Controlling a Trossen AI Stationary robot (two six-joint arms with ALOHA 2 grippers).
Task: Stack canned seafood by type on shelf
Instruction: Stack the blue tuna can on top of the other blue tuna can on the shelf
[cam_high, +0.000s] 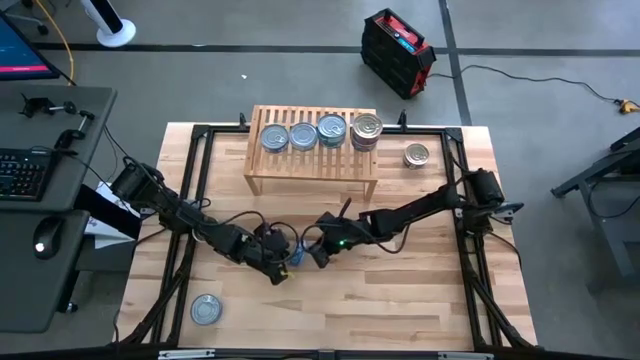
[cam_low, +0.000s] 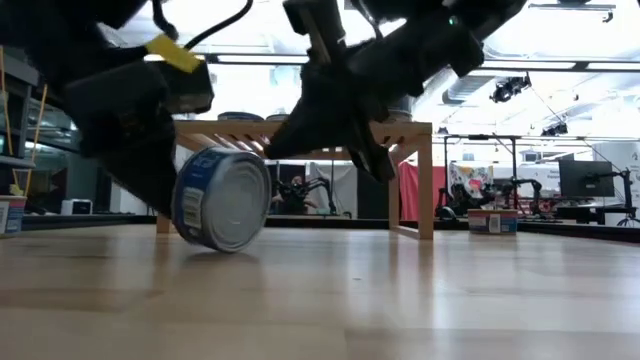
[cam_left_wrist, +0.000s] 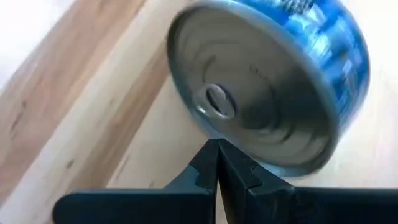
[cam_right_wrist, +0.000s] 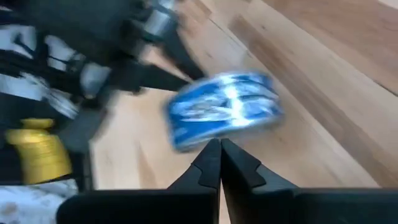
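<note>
A blue-walled can of seafood (cam_high: 294, 256) stands tipped up on its rim (cam_low: 222, 198) on the table's middle, between my two grippers. My left gripper (cam_left_wrist: 217, 149), shut, is at one silvery flat face (cam_left_wrist: 249, 99). My right gripper (cam_right_wrist: 219, 149), also shut, hovers on the can's other side, by its blue wall (cam_right_wrist: 224, 111). The light-wood shelf (cam_high: 310, 164) stands at the far side. On its slatted top are three silvery-blue cans (cam_high: 303, 136) in a row and a stack of gold-toned cans (cam_high: 367, 131). My left gripper has its shut fingertips against the lower rim of the can's flat face (cam_left_wrist: 214, 134), coming slanting down from the table's left. The can stands nearly on edge, its rim on the table. My right gripper is near the blue wall; whether it touches, I cannot tell.
One loose can (cam_high: 205, 309) lies near the table's near left corner. Another (cam_high: 416, 155) sits on the table to the right of the shelf. A black frame (cam_high: 200, 130) runs around the tabletop's edges.
</note>
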